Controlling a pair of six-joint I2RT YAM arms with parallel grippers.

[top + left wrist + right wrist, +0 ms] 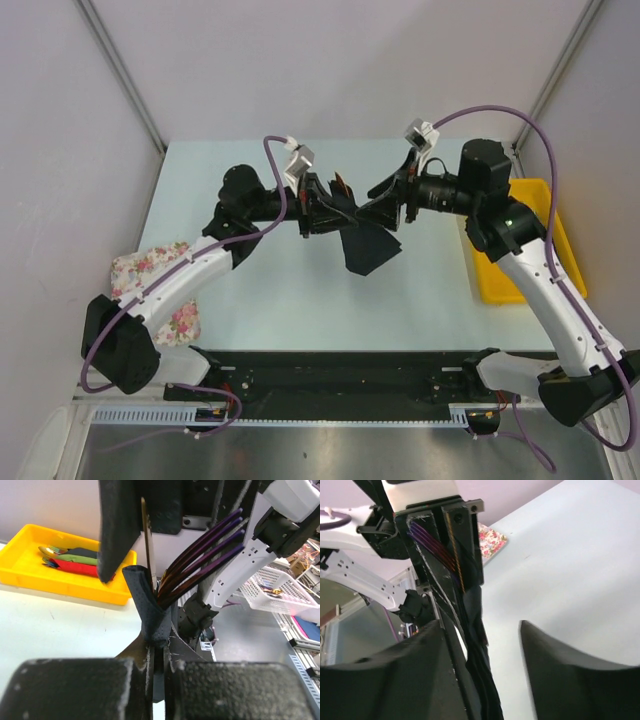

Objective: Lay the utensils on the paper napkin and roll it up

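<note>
Dark padded fingers (75, 690) of the left end effector (159, 667) fill the bottom of the left wrist view. They are pressed together on the thin matte black paper napkin (142, 600), which stands up from them as a loose, partly wound roll. The utensils (205, 545), slender pieces with a purple-bronze sheen, fan out of that roll toward the upper right.

From above, both arms meet over the middle of the pale green worktop (300, 300), and the napkin's loose corner hangs down between them, off the surface. The right end effector (480, 627) has its fingers spread. The napkin runs along the left one, and bare worktop shows before the other, so it is not clamping.

A rectangular yellow plastic tray (510, 280) sits at the right edge, holding red and green rolled napkins (75, 565). A floral pink-white cloth (150, 265) lies at the left.
</note>
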